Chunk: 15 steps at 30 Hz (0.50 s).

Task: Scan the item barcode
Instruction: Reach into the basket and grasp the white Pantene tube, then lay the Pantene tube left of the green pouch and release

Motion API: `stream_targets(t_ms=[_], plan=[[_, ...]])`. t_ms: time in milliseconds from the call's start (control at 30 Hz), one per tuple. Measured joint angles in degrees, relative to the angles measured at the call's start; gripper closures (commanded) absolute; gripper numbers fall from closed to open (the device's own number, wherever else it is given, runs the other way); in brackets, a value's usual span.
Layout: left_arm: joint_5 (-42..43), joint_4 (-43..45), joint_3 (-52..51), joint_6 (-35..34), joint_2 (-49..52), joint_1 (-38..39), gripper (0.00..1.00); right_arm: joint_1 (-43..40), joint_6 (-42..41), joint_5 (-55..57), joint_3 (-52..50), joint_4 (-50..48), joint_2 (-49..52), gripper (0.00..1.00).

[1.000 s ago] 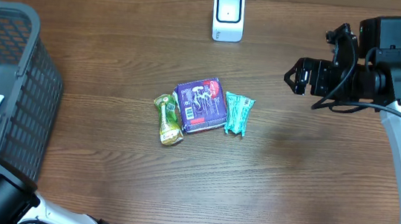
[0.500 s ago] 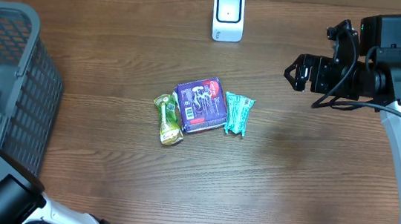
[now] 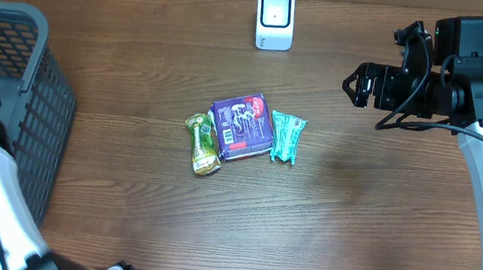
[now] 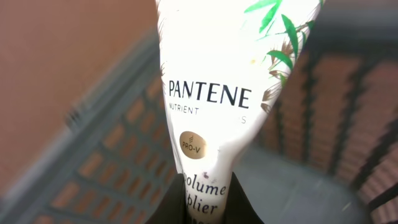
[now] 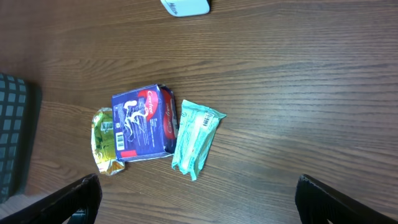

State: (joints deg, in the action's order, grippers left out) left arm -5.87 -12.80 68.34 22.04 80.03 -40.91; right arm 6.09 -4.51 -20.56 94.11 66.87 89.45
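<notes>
The left fingers [image 4: 169, 210] pinch the tube [image 4: 211, 93] by one end, over the basket [image 4: 93, 155] at the left. The right fingers [image 5: 74, 199] stand wide, empty. So thin a grip may let the tube swing or slip before reaching the scanner [image 3: 274, 19].

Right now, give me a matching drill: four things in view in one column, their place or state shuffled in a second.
1 Pantene tube
2 purple box
3 white scanner
4 right end effector

A open, above the right side of the table
B between the green packet and the teal packet
C at the table's far edge
D gripped by the left end effector, at the basket

Pairs: 1-D, 2-B, 3-C, 4-A
</notes>
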Motion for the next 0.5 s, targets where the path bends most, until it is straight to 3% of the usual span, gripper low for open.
stream_targets(t_ms=[367, 500], plan=[[-8.57, -0.83, 0.00, -5.68, -15.76, 16.79, 0.96, 0.00, 0.00, 0.00, 0.00, 0.81, 0.00, 0.00], [-9.42, -7.98, 0.07, -7.89, -18.88, 26.05, 0.96, 0.00, 0.02, 0.00, 0.00, 1.40, 0.00, 0.00]])
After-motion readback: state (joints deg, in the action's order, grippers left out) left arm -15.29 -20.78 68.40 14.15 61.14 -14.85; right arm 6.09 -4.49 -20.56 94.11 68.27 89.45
